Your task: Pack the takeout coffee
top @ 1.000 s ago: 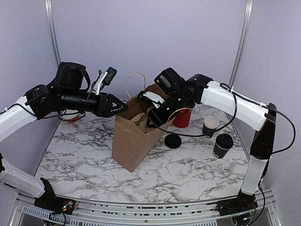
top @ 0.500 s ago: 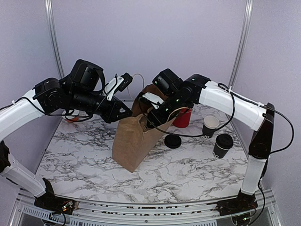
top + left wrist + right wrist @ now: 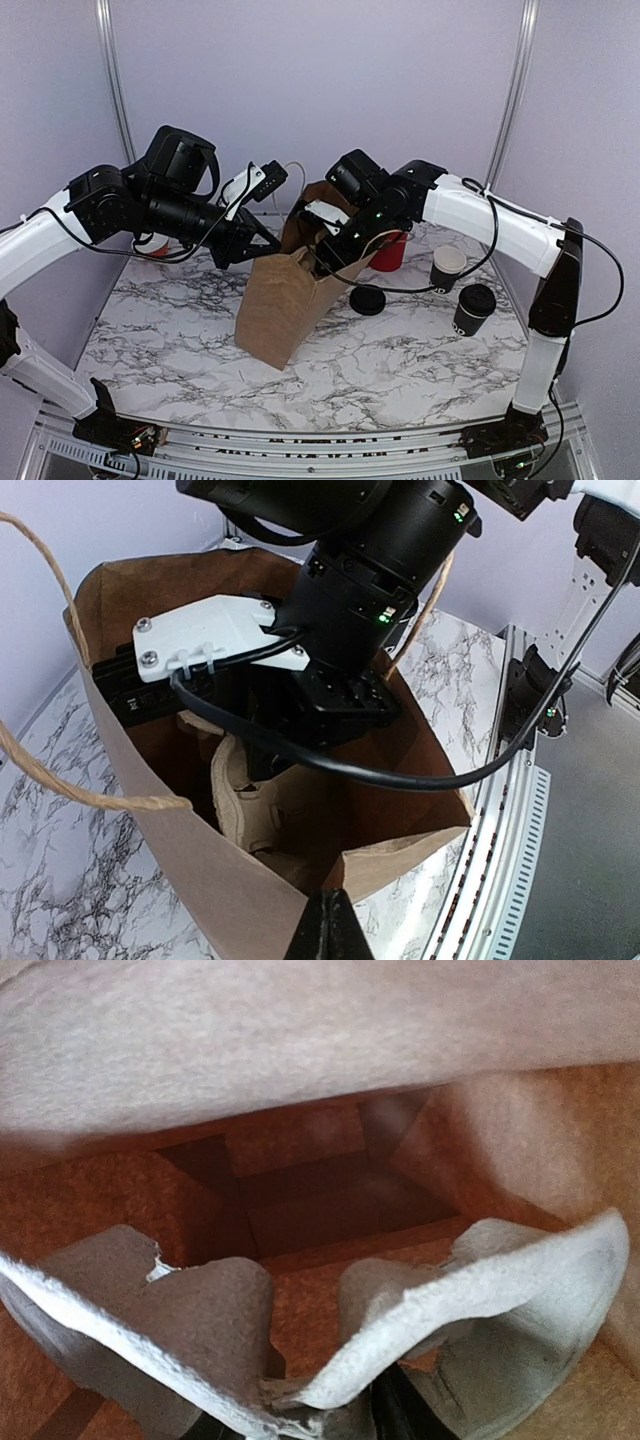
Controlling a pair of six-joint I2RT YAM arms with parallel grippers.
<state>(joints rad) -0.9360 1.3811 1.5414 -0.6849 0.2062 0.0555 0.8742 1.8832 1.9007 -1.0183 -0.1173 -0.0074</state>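
Your left gripper [image 3: 325,930] is just finishing its move. A second ago it was hanging half open and apart from the paper bag [image 3: 275,310]. Now it is pinching the bag's near rim, with the fingertips pressed fully together on the paper. In my judgement this is giving you a held, open mouth, so the bag should not be sliding while the other arm is working inside it.

The left arm is reaching in from the left with its forearm nearly level and the wrist pointing toward the bag. The right arm is arching over from the right, and its wrist is dipping down into the bag's mouth. The right gripper [image 3: 322,258] is sitting inside the bag, partly closed. It seems to be gripping the edge of the grey pulp carrier [image 3: 200,1310].

The takeout coffee [image 3: 447,268] is not packed yet. It is standing open on the marble table [image 3: 400,370], right of the bag, just beside a lidded black cup [image 3: 473,308].
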